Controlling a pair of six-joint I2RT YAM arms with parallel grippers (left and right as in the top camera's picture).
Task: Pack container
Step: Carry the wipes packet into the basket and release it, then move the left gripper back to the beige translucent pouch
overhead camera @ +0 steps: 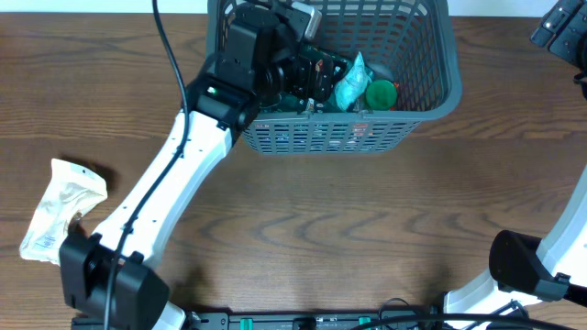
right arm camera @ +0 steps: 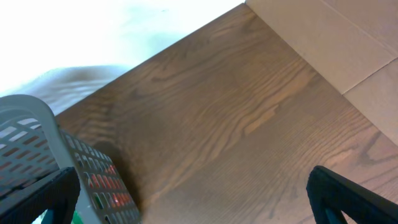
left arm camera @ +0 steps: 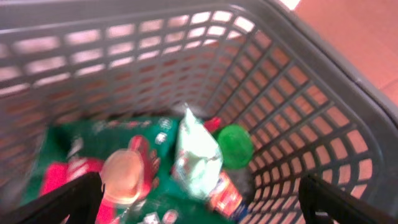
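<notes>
The container, a dark grey lattice basket (overhead camera: 438, 99), stands at the back middle of the table. It also shows in the left wrist view (left arm camera: 311, 118) and in the right wrist view (right arm camera: 31, 124). Inside it lie a pale mint packet (overhead camera: 351, 82) (left arm camera: 196, 155), a round green lid (overhead camera: 381, 93) (left arm camera: 235, 146) and green and red packets (left arm camera: 118, 140). My left gripper (overhead camera: 312, 73) (left arm camera: 199, 199) is open, above the basket and these things, holding nothing. My right gripper (overhead camera: 561, 27) (right arm camera: 193, 199) is open and empty over bare table right of the basket.
A white crinkled packet (overhead camera: 62, 206) lies on the wooden table at the far left, beside the left arm's base. The right arm's base (overhead camera: 523, 266) stands at the front right. A white surface (right arm camera: 336, 43) borders the table's far edge.
</notes>
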